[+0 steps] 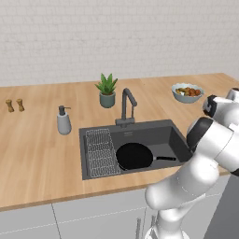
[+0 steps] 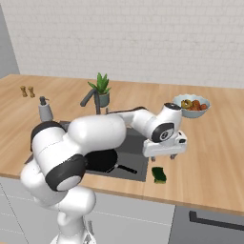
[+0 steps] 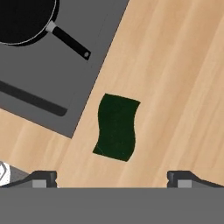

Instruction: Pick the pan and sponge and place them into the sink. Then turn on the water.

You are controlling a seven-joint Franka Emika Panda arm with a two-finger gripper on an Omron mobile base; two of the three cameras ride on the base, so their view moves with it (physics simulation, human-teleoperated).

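No writing shows on the sponge (image 3: 116, 127) beneath the wide-open gripper (image 2: 162, 157).

White brick wall (image 1: 116, 32), light wood countertop (image 1: 42, 154), pale grey cabinet fronts (image 1: 93, 214)

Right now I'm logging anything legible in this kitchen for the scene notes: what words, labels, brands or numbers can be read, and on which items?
No readable text, brand, number or sign.
Soap dispenser: plain grey, no label.
Pan in the sink, sponge on the counter: no markings.
Two small shakers: too small to tell.
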